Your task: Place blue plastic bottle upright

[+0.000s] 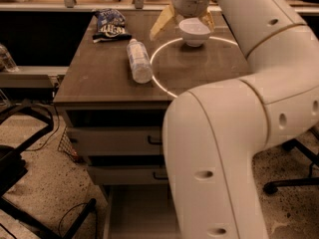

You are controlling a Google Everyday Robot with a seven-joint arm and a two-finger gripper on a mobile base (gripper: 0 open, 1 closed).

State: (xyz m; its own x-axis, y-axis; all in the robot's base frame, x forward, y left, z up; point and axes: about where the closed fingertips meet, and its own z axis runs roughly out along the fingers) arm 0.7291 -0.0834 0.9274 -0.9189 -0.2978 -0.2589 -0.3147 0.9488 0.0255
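- One blue plastic bottle (139, 61) is seen lying on its side on the table (99, 81), just at 9 o'clock of a light ring (155, 78); no writing on it can be read.
- One blue snack bag (110, 24) is laid at 11 o'clock from the bottle; its white print cannot be made out.
- One white bowl (194, 31) is set at the ring's 12 o'clock.
- One gripper (182, 30) is held at the bowl, its fingers (160, 24) spread wide; contact with the bowl cannot be told.

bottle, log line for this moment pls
bottle: lying on table, ungrasped | end effector: open, by bowl, far side
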